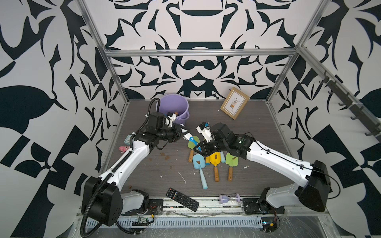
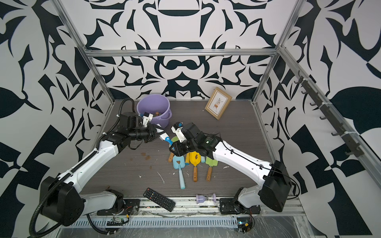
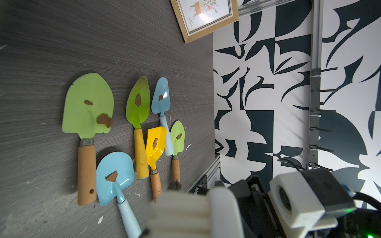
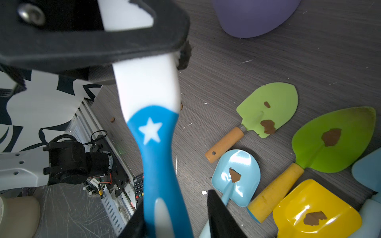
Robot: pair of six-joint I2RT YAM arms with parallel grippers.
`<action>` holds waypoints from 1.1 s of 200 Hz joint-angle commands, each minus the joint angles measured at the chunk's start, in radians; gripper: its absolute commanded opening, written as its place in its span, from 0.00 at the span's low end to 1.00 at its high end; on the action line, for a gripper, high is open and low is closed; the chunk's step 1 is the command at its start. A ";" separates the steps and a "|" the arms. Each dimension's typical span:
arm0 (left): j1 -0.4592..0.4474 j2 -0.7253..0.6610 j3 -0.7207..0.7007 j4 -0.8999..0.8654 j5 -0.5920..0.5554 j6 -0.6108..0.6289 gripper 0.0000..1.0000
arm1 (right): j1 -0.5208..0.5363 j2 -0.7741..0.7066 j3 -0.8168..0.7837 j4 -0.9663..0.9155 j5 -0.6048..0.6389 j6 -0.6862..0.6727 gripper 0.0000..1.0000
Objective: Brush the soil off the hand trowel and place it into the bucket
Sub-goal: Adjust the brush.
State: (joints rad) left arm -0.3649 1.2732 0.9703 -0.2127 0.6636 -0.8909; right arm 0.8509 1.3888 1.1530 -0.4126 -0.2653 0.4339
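Note:
A brush (image 1: 190, 138) with a white head and a blue starred handle (image 4: 152, 131) hangs between my two arms. My left gripper (image 1: 183, 131) is shut on its white head end, and cream bristles (image 3: 181, 214) show at the bottom of the left wrist view. My right gripper (image 4: 175, 204) is open around the blue handle, with a gap at one finger. Below it lie several trowels, among them a blue one (image 1: 199, 162), a yellow one (image 1: 215, 159) and a green one (image 3: 88, 107), each carrying a brown soil clump (image 3: 105, 120). The lilac bucket (image 1: 174, 107) stands at the back left.
Soil crumbs (image 1: 167, 157) and white scraps lie on the dark table left of the trowels. A picture frame (image 1: 235, 103) leans at the back right. A remote (image 1: 182, 198) and a lilac hourglass (image 1: 228, 198) lie at the front edge, a pink toy (image 1: 123, 148) at the left.

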 commanded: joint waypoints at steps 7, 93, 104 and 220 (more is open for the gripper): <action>0.002 0.033 0.016 -0.009 0.033 -0.003 0.00 | 0.000 -0.028 0.031 0.025 0.033 -0.023 0.44; -0.004 0.043 0.004 0.026 0.051 -0.023 0.00 | 0.017 0.019 0.068 0.068 0.012 -0.033 0.42; -0.005 0.043 0.001 0.029 0.047 -0.023 0.00 | 0.019 0.030 0.077 0.070 0.003 -0.034 0.38; -0.008 0.043 -0.032 0.052 0.066 -0.030 0.00 | 0.027 0.022 0.074 0.118 0.059 -0.024 0.31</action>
State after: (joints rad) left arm -0.3672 1.3178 0.9558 -0.1780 0.7082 -0.9165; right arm 0.8722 1.4582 1.1984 -0.3496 -0.2485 0.4110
